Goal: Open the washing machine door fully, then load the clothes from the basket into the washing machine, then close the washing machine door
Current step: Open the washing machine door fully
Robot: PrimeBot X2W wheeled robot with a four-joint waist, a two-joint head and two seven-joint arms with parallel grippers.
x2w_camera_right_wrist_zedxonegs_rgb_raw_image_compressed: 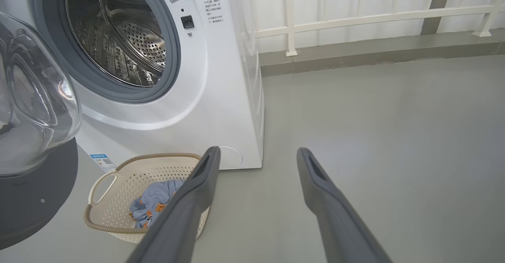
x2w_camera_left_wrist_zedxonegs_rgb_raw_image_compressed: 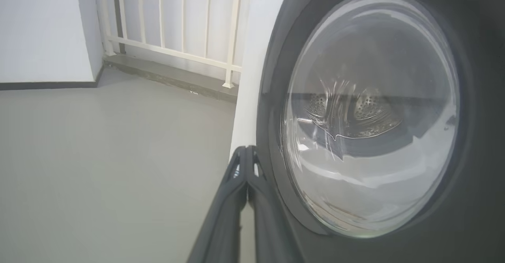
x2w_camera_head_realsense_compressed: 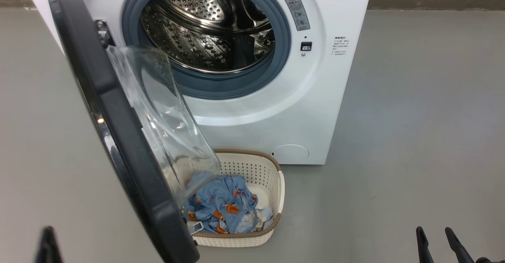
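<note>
Our left jaws are clenched empty, the round glossy black door (x2w_camera_left_wrist_zedxonegs_rgb_raw_image_compressed: 371, 113) just right of them; our right jaws released, cream perforated basket (x2w_camera_right_wrist_zedxonegs_rgb_raw_image_compressed: 118, 188) left.

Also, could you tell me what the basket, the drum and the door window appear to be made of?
The basket looks like matte cream moulded plastic: even rows of small holes, brown rim. The drum seems polished stainless steel: bright, mirror-like, perforated. The door window is clear and glossy with highlights, probably glass, though clear plastic cannot be ruled out.
</note>
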